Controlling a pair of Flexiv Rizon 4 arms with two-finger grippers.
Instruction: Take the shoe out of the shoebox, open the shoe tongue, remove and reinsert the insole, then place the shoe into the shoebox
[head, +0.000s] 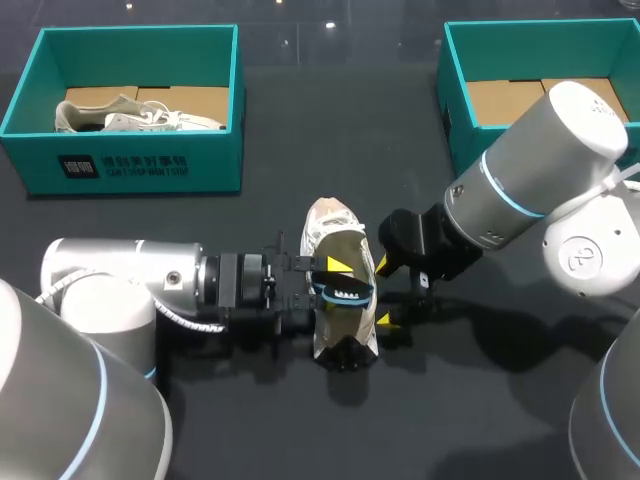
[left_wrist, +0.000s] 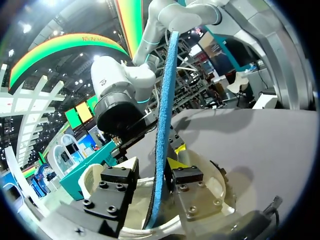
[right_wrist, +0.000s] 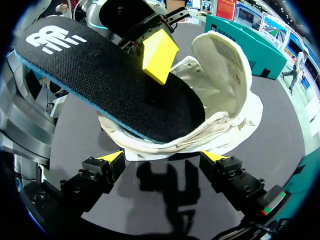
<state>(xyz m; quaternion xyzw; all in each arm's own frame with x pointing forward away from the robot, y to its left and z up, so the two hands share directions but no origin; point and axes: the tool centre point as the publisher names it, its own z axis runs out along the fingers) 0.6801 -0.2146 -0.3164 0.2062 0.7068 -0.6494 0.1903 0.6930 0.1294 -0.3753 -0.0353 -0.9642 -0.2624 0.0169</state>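
Note:
A white shoe (head: 330, 225) lies on the dark table at mid-table. In the right wrist view its tongue (right_wrist: 225, 65) is folded back. A black insole with a blue edge (head: 345, 292) sticks up out of the shoe, its front end inside. In the left wrist view, the insole (left_wrist: 162, 125) stands on edge between the fingers of my left gripper (left_wrist: 155, 180), with a gap on one side. My left gripper (head: 335, 285) is over the shoe's opening. One yellow fingertip (right_wrist: 160, 55) stands a little off the insole's black face (right_wrist: 100, 75). My right gripper (right_wrist: 162, 160) is open beside the shoe (right_wrist: 220, 125), holding nothing.
A teal shoebox (head: 125, 165) at the back left holds another light shoe (head: 130, 115). A second teal shoebox (head: 460, 90) stands at the back right, partly behind my right arm (head: 540, 170). Both arms crowd the shoe from its two sides.

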